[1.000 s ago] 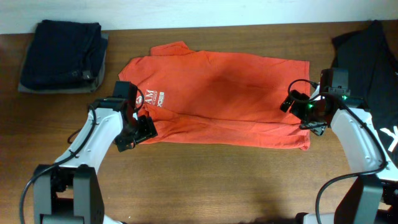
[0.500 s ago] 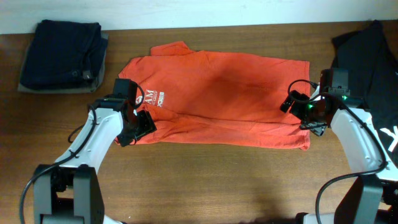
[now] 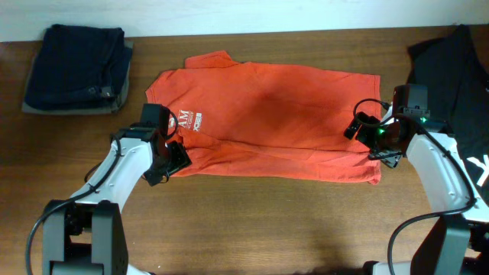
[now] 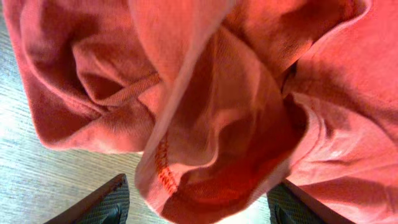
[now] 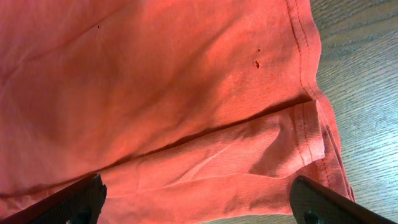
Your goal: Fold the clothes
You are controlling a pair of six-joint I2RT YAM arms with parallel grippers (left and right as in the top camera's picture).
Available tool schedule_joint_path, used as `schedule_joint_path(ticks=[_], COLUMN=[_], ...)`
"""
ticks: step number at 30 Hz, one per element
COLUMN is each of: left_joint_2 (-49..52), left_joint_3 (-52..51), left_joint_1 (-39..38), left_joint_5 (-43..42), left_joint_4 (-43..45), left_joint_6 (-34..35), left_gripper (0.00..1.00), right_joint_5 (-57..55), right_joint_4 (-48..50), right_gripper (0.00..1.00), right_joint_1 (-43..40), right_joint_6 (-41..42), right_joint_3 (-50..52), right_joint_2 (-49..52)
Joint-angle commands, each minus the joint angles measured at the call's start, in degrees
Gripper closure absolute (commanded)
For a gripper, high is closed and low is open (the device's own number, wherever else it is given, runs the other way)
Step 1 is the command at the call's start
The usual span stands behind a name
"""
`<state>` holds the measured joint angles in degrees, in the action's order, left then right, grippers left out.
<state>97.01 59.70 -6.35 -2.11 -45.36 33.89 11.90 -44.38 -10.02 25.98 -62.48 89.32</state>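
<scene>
The red-orange T-shirt [image 3: 267, 122] lies flat in the middle of the worktop [image 3: 252, 221]. Its long side runs from my left to my right. My left end effector [image 3: 170, 156] is at the sleeve end, with bunched cloth between its fingers. I cannot tell if it pinches. My right end effector [image 3: 384, 141] sits spread wide over the hem end, holding nothing. The left one hides part of the white letters [image 3: 189, 118].

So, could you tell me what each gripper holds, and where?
Right gripper: nothing, jaws open. Left gripper straddles a bunched edge of the red-orange cotton T-shirt; grip cannot be told.
</scene>
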Motion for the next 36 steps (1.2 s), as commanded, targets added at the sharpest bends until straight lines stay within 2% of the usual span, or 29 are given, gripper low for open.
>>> schedule_joint_path(ticks=[1,9,13,15,16,24,30,36], left_joint_2=[-0.17,-0.17,-0.17,-0.17,-0.17,-0.2,-0.17,-0.17], left_joint_3=[-0.39,-0.39,-0.39,-0.24,0.02,5.46,6.36,6.36], left_joint_1=[0.15,0.17,0.17,0.15,0.15,0.22,0.22,0.22], left_joint_5=[-0.13,-0.11,-0.07,-0.48,-1.07,-1.86,-1.22,2.84], left_joint_4=[0.87,2.99,3.85,4.46,4.7,5.18,9.31,12.37], left_joint_6=[0.66,0.66,0.66,0.66,0.68,0.66,0.66,0.63], left_gripper=[0.36,0.58,0.8,0.95,0.98,0.99,0.99,0.99], right_joint_5=[-0.55,-0.52,-0.5,-0.5,-0.5,-0.52,-0.52,-0.52], right_joint_4=[0.0,-0.22,-0.33,-0.31,-0.31,-0.39,-0.42,-0.42], right_gripper=[0.01,0.01,0.01,0.01,0.01,0.01,0.01,0.01], right_joint_1=[0.44,0.44,0.44,0.44,0.44,0.44,0.44,0.44], right_joint_6=[-0.72,-0.7,-0.68,-0.68,-0.68,-0.68,-0.68,-0.66], right_joint_3=[-0.7,-0.7,-0.68,-0.7,-0.7,-0.7,-0.7,-0.7], right_joint_2=[1.2,4.39,5.03,5.03,5.03,5.03,5.03,5.03])
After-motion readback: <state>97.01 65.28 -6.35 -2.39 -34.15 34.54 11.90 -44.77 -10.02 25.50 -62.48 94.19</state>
